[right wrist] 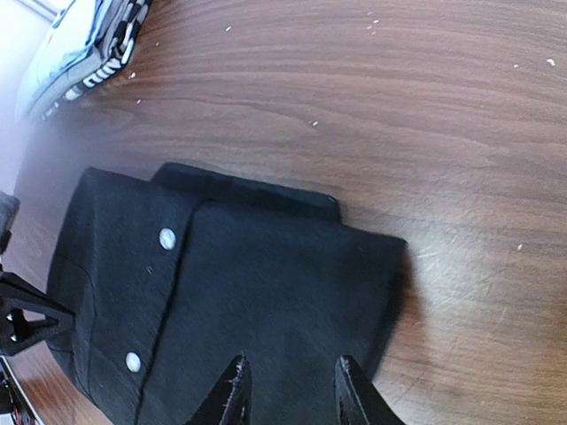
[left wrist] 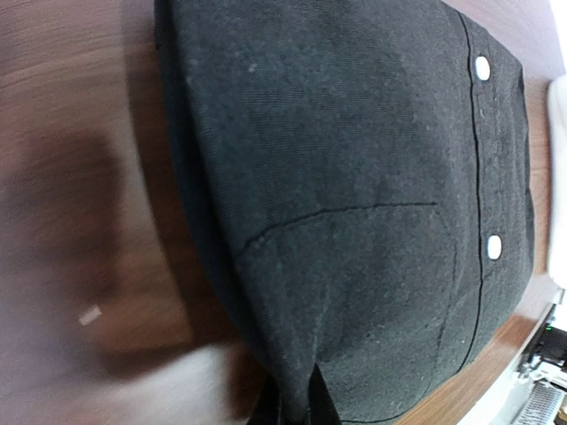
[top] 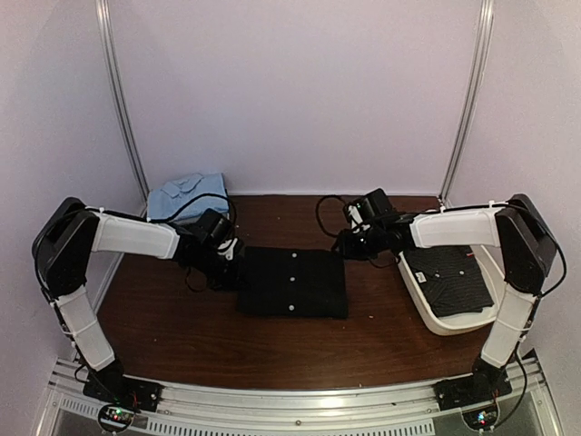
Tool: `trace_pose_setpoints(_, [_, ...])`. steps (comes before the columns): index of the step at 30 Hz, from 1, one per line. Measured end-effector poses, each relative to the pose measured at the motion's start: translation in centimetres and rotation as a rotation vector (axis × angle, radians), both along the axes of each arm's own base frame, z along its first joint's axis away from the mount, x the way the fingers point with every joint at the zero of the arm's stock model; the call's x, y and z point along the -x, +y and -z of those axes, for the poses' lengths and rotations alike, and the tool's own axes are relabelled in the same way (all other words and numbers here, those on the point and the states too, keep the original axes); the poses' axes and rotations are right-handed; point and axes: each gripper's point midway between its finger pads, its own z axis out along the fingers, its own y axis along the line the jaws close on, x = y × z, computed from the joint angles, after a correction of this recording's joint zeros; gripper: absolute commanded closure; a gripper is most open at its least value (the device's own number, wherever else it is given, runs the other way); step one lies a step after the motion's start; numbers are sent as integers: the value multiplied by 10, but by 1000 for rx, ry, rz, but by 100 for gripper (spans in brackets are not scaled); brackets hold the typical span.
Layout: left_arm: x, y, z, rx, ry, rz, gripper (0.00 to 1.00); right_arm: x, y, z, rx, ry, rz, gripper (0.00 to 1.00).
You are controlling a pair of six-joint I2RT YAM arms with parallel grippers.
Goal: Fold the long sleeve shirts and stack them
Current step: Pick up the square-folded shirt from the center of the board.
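Note:
A plain black long sleeve shirt [top: 292, 282], folded into a rectangle with small white buttons, lies mid-table. My left gripper [top: 229, 263] sits at its left edge. In the left wrist view the left gripper [left wrist: 301, 403] is shut on a pinched ridge of the black shirt [left wrist: 354, 177]. My right gripper [top: 349, 243] is at the shirt's far right corner. In the right wrist view the right gripper [right wrist: 291, 376] hovers open over the black shirt [right wrist: 257, 283] with nothing between its fingers. A second dark shirt with a pale dotted pattern [top: 458, 277] lies folded in the white tray [top: 445, 325].
A folded light blue garment [top: 186, 195] rests at the back left corner, and the right wrist view shows that pile [right wrist: 84, 44] with a striped piece in it. The white tray stands at the right edge. Side walls and posts enclose the brown table [top: 182, 336].

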Motion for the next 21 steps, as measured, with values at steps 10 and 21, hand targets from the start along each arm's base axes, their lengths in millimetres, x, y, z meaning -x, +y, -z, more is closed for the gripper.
trace_pose_setpoints(10, [15, 57, -9, -138, -25, 9, 100, 43, 47, 6, 12, 22, -130, 71])
trace_pose_setpoints(21, [16, 85, -18, -193, -39, 24, 100, 59, 90, 23, 68, 51, -201, 76])
